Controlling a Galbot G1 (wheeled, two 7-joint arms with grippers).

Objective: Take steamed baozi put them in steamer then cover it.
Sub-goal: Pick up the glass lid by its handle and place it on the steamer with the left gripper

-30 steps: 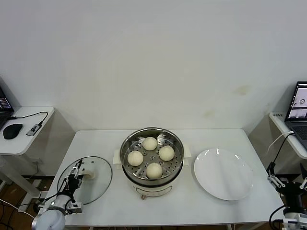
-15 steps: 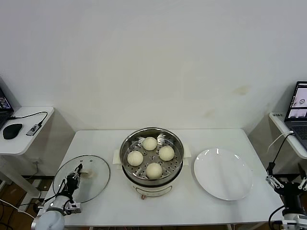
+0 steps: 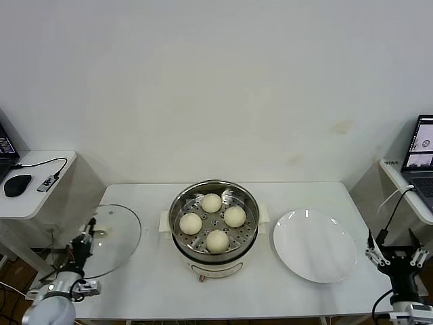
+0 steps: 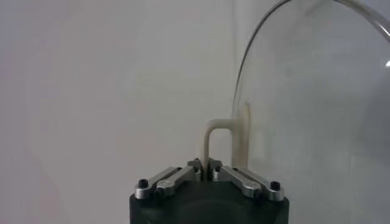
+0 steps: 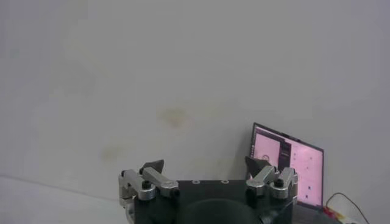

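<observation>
Four steamed baozi (image 3: 212, 221) lie on the perforated tray inside the steamer (image 3: 177, 237) at the table's middle. My left gripper (image 3: 86, 238) is at the table's left edge, shut on the cream bar handle (image 4: 214, 139) of the cover (image 3: 118, 237). The glass lid is lifted and nearly flat, hanging over the table's left edge. In the left wrist view the lid (image 4: 317, 109) shows beside my left gripper (image 4: 205, 165). My right gripper (image 3: 394, 254) is open and empty off the table's right edge; it also shows in the right wrist view (image 5: 205, 165).
A flat white plate (image 3: 314, 245) lies right of the steamer. A side table (image 3: 34, 196) with a mouse and cable stands at the left. A laptop (image 3: 421, 145) sits on a shelf at the right.
My left gripper has lifted the lid off the table, kept it nearly flat and drawn it back to the left. My right gripper has shifted a little.
</observation>
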